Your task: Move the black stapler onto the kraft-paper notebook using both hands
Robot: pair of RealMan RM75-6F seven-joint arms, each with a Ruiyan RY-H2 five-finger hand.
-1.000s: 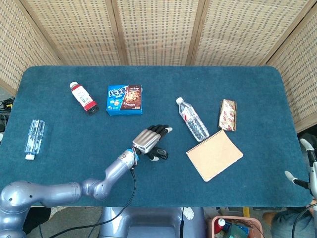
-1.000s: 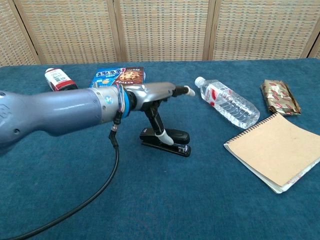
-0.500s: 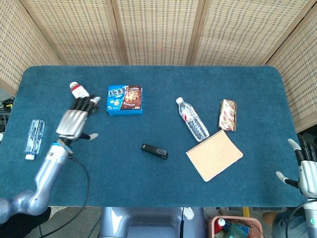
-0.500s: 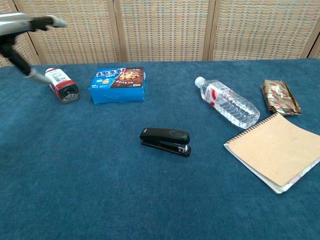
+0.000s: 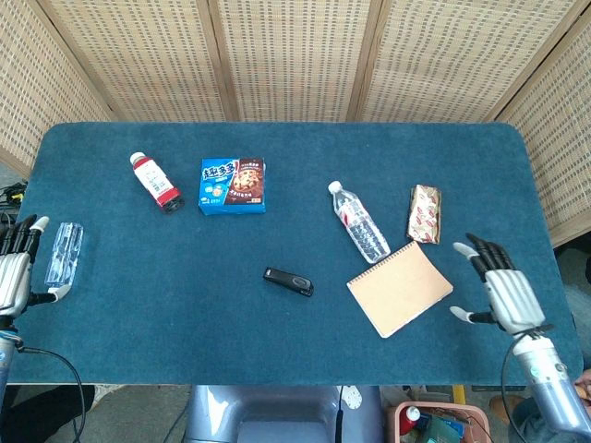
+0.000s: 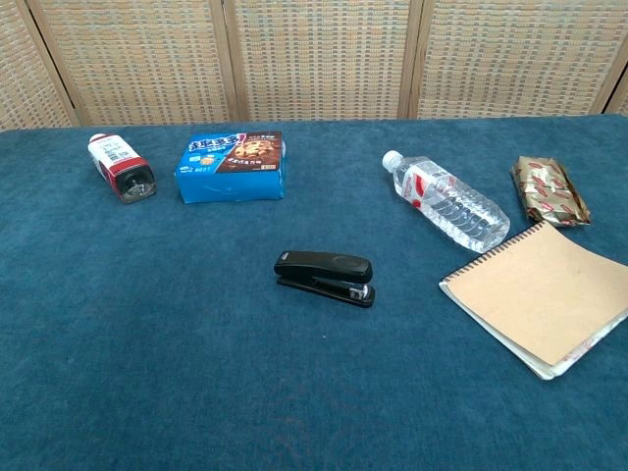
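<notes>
High head view, low chest view, shared table (image 5: 277, 351).

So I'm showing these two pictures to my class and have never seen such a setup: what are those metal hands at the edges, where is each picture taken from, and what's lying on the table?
They belong to a two-armed robot with finger hands, steered by a person. One picture looks down from its head, the other looks forward from its chest.

In the head view its left hand and right hand sit at the table's sides, fingers spread, holding nothing. The chest view shows neither.

On the blue table lie a black stapler, a kraft-paper notebook, a clear water bottle, a red-labelled bottle, a blue biscuit box, a foil snack pack and a clear empty-looking bottle.

The stapler is not yet on the notebook.
</notes>
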